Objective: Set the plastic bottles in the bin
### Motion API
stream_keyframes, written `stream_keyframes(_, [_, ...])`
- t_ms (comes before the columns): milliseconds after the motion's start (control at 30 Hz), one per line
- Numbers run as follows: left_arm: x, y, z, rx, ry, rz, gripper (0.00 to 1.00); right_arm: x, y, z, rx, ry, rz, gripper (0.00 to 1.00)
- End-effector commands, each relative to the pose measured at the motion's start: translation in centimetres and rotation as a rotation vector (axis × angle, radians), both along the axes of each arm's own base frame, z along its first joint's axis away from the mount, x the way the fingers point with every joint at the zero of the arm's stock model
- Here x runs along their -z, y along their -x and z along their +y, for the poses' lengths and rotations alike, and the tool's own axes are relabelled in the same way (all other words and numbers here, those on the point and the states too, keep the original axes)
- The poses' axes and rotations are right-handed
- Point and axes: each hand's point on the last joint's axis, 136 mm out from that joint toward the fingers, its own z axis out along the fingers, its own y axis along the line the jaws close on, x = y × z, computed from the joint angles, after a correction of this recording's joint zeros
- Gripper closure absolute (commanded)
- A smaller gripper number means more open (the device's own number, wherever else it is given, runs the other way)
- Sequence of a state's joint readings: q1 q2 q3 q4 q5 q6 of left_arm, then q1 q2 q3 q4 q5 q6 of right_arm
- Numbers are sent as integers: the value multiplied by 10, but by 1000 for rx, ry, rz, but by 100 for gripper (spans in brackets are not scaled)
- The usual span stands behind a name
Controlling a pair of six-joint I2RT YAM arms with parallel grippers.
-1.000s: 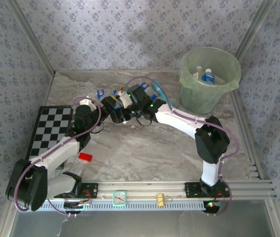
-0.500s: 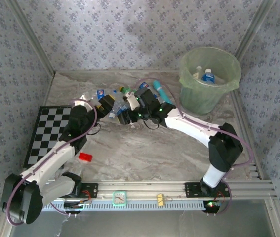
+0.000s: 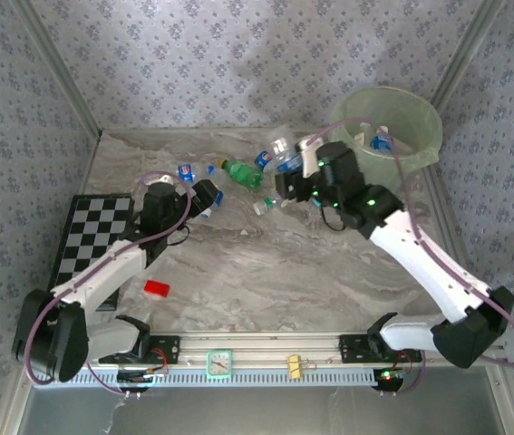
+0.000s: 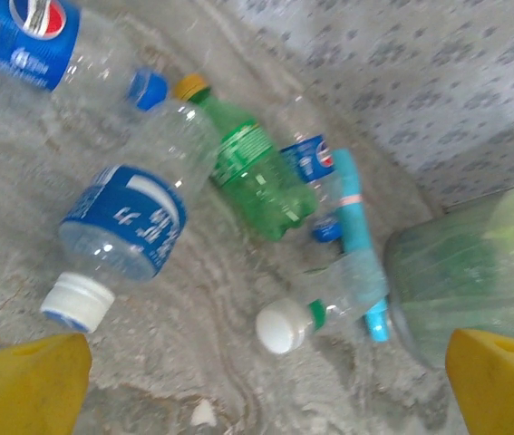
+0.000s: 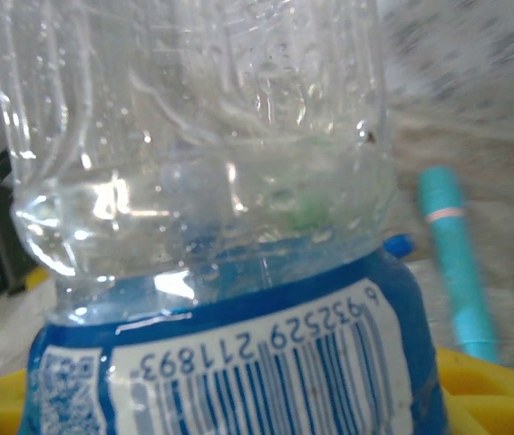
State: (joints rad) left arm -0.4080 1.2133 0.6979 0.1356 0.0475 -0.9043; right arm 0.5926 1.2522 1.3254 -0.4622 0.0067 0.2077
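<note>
- Carrying is the step I judge to be in hand: the right gripper is clamped on a clear blue-labelled bottle, gripping it by the label band, just short of the bin.
- To do it well I would lift the bottle clear above the green rim, centre it over the opening, and only then part the fingers. Letting go over the near edge could bounce it back onto the table.
- Two bottles in the bin leave plenty of room for a drop.
- The left gripper hangs low over the pile with its yellow fingers spread wide and nothing between them.
- Closest under it lies a white-capped blue-labelled bottle, then a green bottle and a clear white-capped bottle. A Pepsi bottle lies further off.
- The teal tube lies against that clear bottle and just beside the bin wall. It is not a bottle, so I would grip around it.
- For edges, the bin sits in the far right corner, close to the patterned walls and the metal frame post, so I would approach from the table side.
- The right arm's purple cable loops over the rim and could snag.
- The marble table between the arms is open, with the checkerboard mat and red block well to the left.
</note>
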Motion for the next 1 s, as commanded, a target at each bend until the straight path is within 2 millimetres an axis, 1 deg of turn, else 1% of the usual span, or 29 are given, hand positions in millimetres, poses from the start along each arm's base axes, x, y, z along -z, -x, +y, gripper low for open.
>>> stream_keyframes(0, [-1, -7, -8, 39, -19, 11, 0, -43, -3, -38, 78, 0, -93, 57])
stream_keyframes(100, [5, -14, -13, 55, -34, 19, 0, -70, -15, -70, 155, -11, -154, 57])
stream_keyframes(167, [6, -19, -17, 65, -36, 14, 0, -83, -25, -92, 225, -3, -186, 57])
stream_keyframes(200, [6, -21, -18, 68, -38, 11, 0, -88, -32, -104, 265, 1, -198, 57])
stream_keyframes(333, [12, -25, -19, 70, -53, 14, 0, -96, -59, -144, 395, 30, -213, 58])
stream_keyframes(400, [17, -25, -19, 73, -64, 27, 0, -91, -76, -163, 456, 56, -190, 58])
stream_keyframes(567, [27, -27, -22, 92, -84, 56, 0, -78, -109, -204, 570, 97, -111, 57])
stream_keyframes(700, [33, -28, -22, 92, -89, 67, 0, -54, -130, -225, 629, 111, -3, 57])
stream_keyframes(800, [35, -26, -20, 87, -91, 72, 0, -32, -142, -241, 682, 148, 80, 56])
stream_keyframes(900, [36, -25, -19, 85, -101, 75, 0, -12, -148, -257, 730, 198, 155, 55])
stream_keyframes(967, [38, -24, -18, 85, -108, 79, 0, 1, -147, -265, 754, 235, 198, 55])
